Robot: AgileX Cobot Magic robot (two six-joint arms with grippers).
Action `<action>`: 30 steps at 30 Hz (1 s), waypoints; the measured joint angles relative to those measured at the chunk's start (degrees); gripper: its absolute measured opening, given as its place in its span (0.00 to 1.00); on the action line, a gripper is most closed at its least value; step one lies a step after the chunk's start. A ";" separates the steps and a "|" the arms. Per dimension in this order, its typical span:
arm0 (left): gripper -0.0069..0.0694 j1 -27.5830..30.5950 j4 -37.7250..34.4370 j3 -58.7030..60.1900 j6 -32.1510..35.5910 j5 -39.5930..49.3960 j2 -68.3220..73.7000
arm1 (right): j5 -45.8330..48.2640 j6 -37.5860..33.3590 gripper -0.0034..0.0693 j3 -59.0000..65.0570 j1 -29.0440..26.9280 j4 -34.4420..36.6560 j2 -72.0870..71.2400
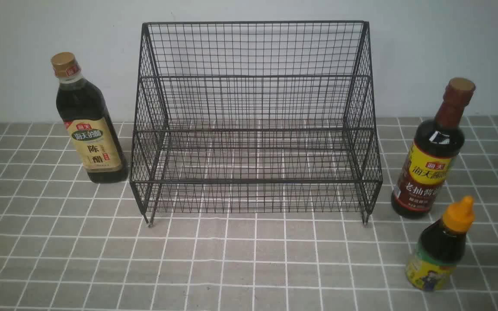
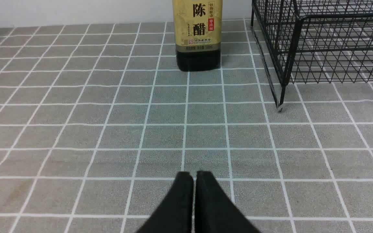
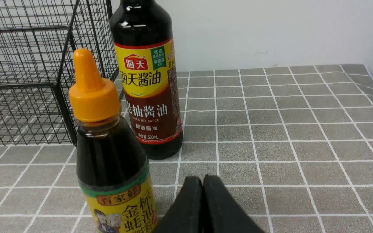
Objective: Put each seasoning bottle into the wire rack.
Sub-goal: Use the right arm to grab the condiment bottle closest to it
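Room aplenty up front: the grey tiled table runs bare from the near edge to the feet of the wire rack, which stands dead centre against the white wall.

Gold-capped bottle is upright just beside the rack's left side, with a narrow gap between them. Brown-capped bottle is upright just off the right side. The orange-nozzle bottle sits nearer the robot, close to it but apart. All three are on the table, outside the rack.

Left gripper has its black tips pressed together, low over open tiles. The gold-capped bottle is straight ahead and well apart, with the rack's front leg off to one side.

Right gripper is pressed together too, pinching nothing. The orange-nozzle bottle is just beside it and the brown-capped one is behind that. Past them the tiles run free to the back wall, where a side wall closes the corner (a tight edge there).

Now the looks. The rack is black mesh with stepped tiers, sloped sides and short legs, and it's taller than any bottle. All three bottles hold dark liquid. The gold-capped one has a beige label, the brown-capped one yellow and red, and the short one green and yellow.
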 joint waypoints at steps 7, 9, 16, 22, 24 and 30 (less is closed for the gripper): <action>0.08 0.00 0.00 0.00 0.00 0.00 0.00 | 0.00 0.00 0.03 0.00 0.00 0.00 0.00; 0.08 0.00 0.00 0.00 0.00 0.00 0.00 | 0.00 0.00 0.03 0.00 0.00 0.00 0.00; 0.08 0.00 0.00 0.00 0.00 0.00 0.00 | 0.00 0.00 0.03 0.00 0.00 0.00 0.00; 0.08 0.00 0.00 0.00 0.00 0.00 0.00 | -4.94 3.81 0.03 0.35 0.00 7.03 0.00; 0.08 0.00 0.00 0.00 0.00 0.00 0.00 | -9.45 7.24 0.03 0.39 0.00 12.13 0.00; 0.08 0.00 0.00 0.00 0.00 0.00 0.00 | -22.04 11.08 0.03 0.39 0.00 22.86 0.00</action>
